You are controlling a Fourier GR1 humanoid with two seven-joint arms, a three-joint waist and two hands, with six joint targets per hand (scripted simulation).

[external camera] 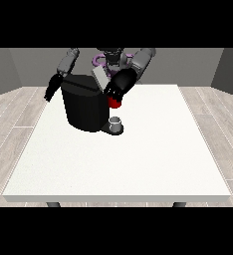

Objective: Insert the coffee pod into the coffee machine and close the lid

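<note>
Coffee machine [83, 107], black and probably heavy, on the desk [138, 159]; hand at the view's right [119, 85] beside its lid [101, 77], fingers indistinct; other hand [51, 91] idle, grip unclear

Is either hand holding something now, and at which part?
It cannot be told. The hand at the view's right is at the top of the coffee machine, above a red thing at the machine; the other hand hangs beside it.
</note>
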